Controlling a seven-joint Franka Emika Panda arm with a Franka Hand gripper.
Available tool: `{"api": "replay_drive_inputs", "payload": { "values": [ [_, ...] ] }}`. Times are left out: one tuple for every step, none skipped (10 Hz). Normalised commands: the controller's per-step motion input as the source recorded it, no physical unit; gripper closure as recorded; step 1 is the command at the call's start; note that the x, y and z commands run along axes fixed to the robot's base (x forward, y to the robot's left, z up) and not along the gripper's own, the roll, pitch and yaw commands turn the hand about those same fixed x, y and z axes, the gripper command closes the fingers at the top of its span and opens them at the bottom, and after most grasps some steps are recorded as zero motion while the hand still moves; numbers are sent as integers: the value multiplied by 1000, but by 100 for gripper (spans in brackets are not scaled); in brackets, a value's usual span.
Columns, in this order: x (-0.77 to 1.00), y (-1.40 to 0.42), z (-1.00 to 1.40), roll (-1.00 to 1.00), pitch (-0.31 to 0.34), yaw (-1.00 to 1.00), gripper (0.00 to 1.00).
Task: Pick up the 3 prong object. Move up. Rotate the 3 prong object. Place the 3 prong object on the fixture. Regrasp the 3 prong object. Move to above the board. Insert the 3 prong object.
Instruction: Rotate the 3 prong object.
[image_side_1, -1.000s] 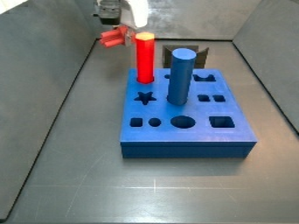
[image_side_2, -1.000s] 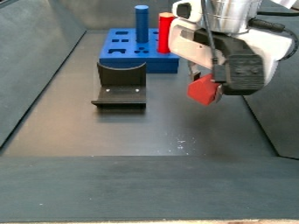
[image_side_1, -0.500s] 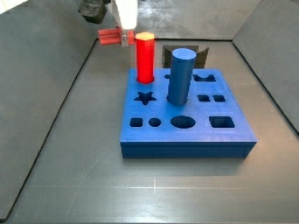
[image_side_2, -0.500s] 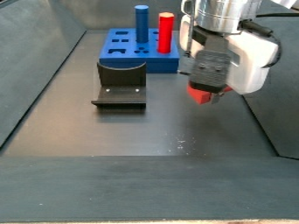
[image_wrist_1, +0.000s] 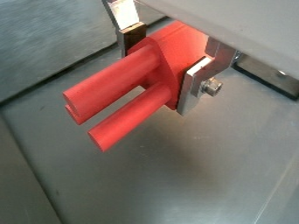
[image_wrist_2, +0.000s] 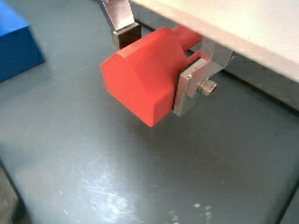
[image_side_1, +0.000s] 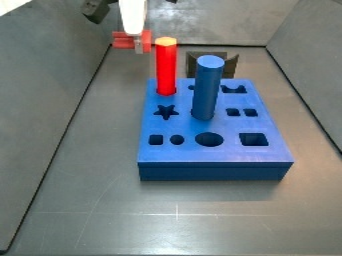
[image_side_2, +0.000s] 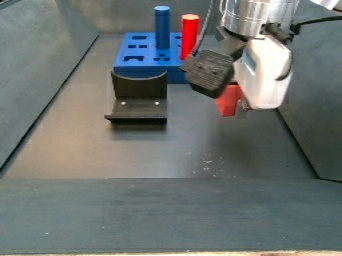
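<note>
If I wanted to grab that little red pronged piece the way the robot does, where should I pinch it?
Pinch the blocky body, not the prongs. In both wrist views the gripper is shut on the 3 prong object, fingers pressing two opposite flat sides of the block. The round prongs stick out free beyond them. Flat faces probably hold steadier; come from the end opposite the prongs.

Robot lab; gripper (image_side_2: 230, 98) over grey-walled test bay (image_side_2: 80, 140)

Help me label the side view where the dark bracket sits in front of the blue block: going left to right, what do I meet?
Fixture → blue peg → red peg → pincer shut on the 3 prong object, in the air right of the fixture. The board spans behind the fixture, so it is left unranked.
</note>
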Motion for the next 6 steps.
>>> {"api": "replay_drive_inputs", "payload": {
  "values": [
    [-8,17,3,-3,-1,-1000,100],
    [-7,17,3,-4,-1,-1000,100],
    [-8,17,3,-4,-1,-1000,100],
    [-8,17,3,-4,-1,-1000,100],
    [-8,17,3,-4,-1,-1000,100],
    [-8,17,3,-4,-1,-1000,100]
  ]
}}
